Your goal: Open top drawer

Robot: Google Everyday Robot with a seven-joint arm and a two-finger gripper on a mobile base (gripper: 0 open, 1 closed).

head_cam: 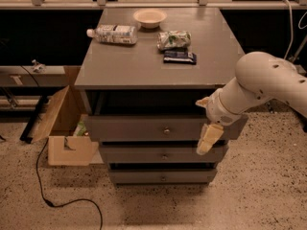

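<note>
Now, arm (pixel 261 83) bent inward, pincer (pixel 209 139) pointing down, before top drawer (pixel 134 127)

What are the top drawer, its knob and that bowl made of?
Top drawer: probably painted wood, with a flat, matte grey front and no shine.
Knob: looks like brassy metal, small and round with a dull glint.
Bowl: pale and smooth, perhaps ceramic or plastic.
The gripper hangs in front of the drawer's right end.
</note>
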